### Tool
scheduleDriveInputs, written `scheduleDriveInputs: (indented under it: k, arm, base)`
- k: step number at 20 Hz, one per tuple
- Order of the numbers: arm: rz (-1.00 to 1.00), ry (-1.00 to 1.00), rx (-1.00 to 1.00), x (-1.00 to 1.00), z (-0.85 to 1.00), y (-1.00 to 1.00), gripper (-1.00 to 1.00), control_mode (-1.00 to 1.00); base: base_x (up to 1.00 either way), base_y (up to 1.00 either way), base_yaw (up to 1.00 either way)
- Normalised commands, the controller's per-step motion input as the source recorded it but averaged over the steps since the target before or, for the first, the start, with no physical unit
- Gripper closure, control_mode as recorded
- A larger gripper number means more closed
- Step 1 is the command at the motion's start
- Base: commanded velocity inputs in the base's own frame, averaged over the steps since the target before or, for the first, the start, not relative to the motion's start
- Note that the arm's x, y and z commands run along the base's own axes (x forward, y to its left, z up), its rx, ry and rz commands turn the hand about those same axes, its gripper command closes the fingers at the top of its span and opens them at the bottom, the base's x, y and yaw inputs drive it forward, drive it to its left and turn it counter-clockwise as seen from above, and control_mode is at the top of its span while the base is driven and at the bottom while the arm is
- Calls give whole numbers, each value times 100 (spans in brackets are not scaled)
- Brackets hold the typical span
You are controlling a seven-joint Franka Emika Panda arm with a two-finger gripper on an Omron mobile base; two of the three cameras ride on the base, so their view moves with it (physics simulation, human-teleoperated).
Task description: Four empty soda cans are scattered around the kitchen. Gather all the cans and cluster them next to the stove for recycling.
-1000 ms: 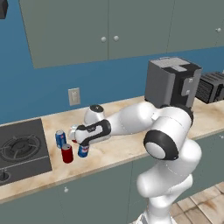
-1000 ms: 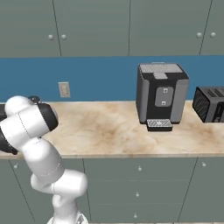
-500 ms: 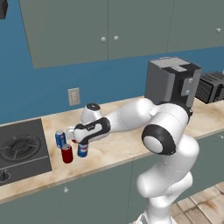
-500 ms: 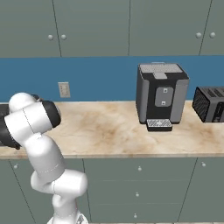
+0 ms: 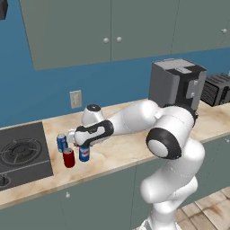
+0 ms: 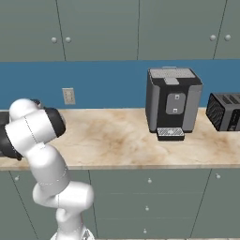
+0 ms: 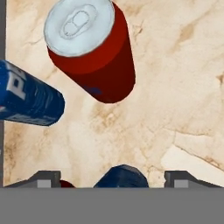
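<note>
Three cans stand clustered on the bench (image 5: pixel 121 152) just right of the stove (image 5: pixel 22 155), with a sliver of a fourth, red, at the hand view's lower edge. Ordered by size: the bench, the stove, the pincer (image 5: pixel 77 137), then the cans. A second ago the pincer was shut; now its tips stand wide on either side of the blue can (image 5: pixel 84 153) below it, so that can looks released. The other blue can (image 5: pixel 61 143) and red can (image 5: pixel 68 157) stand close by.
</note>
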Motion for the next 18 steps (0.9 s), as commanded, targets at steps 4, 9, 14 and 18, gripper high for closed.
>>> scheduleDriveInputs:
  k: [4, 9, 14, 18]
  arm:
    - [0, 0, -2, -9, 4, 0, -100, -100]
    - [0, 0, -2, -3, 20, 0, -100, -100]
    - [0, 0, 0, -10, 32, 0, -100, -100]
    - [0, 0, 0, -31, 17, 0, -100, -100]
  base:
    - [0, 0, 0]
    - [0, 0, 0]
    - [0, 0, 0]
    - [0, 0, 0]
